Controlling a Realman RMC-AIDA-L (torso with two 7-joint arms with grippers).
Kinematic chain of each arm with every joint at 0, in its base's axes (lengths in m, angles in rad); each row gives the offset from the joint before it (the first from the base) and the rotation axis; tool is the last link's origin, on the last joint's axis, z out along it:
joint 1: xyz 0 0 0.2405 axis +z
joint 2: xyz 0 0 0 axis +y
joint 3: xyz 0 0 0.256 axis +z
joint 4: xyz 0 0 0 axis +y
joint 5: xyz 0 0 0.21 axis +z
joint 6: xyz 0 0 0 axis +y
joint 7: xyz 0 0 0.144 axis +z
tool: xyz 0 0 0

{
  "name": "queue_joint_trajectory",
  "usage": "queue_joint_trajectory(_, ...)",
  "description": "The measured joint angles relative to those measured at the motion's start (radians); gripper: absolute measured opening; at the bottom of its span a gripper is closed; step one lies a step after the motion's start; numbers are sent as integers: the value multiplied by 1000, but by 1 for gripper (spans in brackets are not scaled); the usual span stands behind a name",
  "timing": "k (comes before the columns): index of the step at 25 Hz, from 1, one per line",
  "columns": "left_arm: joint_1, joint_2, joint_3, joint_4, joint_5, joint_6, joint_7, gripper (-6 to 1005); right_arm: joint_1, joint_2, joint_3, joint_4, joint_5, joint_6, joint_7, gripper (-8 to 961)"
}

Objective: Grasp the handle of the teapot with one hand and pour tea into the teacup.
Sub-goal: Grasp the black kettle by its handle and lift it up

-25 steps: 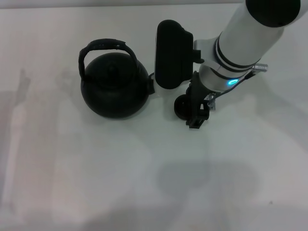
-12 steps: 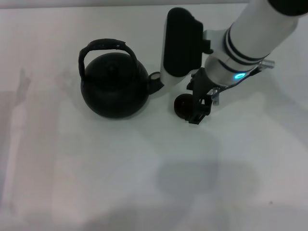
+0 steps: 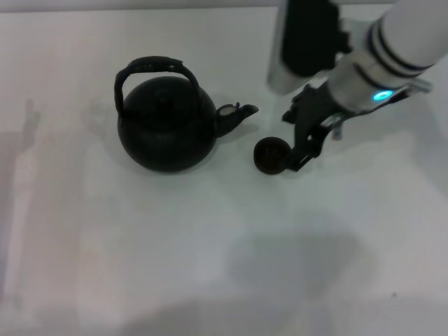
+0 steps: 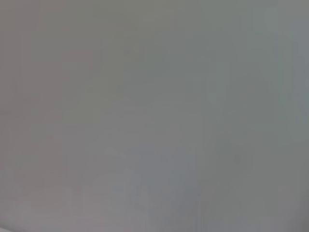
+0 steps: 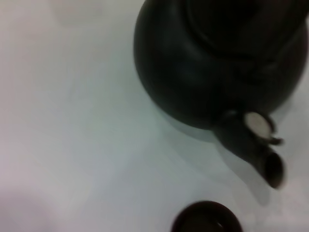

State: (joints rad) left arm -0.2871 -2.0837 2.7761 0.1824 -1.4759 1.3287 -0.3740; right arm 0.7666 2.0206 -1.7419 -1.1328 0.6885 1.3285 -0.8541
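In the head view we count one teapot (image 3: 166, 124), one teacup (image 3: 271, 155) and one arm, the right one. The teapot sits on the white table (image 3: 210, 266), its handle (image 3: 150, 73) arching over the lid with the arch running left to right, and its spout (image 3: 236, 114) aimed toward the robot's right, at the teacup standing near it. The right gripper (image 3: 302, 150) hangs just beside the teacup on its right side, dark fingers pointing down, and holds nothing; whether its jaws stand wide or narrow we cannot tell from here. So the handle lies to the left of this gripper, past the cup and the spout, and we judge the coming reach has to cross over both. The right arm is the only one near; the left gripper is nowhere in this view.

The left wrist view gives us only a plain grey field, with no teapot, no cup and no fingers, so we read that arm as parked away from the work.

In the right wrist view we see the teapot (image 5: 217, 63) body filling the far part, its spout (image 5: 253, 150) reaching toward the teacup (image 5: 206, 220), whose rim just shows at the edge. One of each again. No fingers of the right gripper appear here.
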Motion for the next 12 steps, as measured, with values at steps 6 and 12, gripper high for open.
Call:
queue_joint_trajectory(6, 6, 1, 0, 5, 0, 0, 0, 831, -97, -3, 275, -19, 39, 23, -99, 846)
queue_joint_trajectory(12, 6, 1, 1, 6, 0, 4, -8, 831, -146, -19, 763, 251, 363, 24, -397, 845)
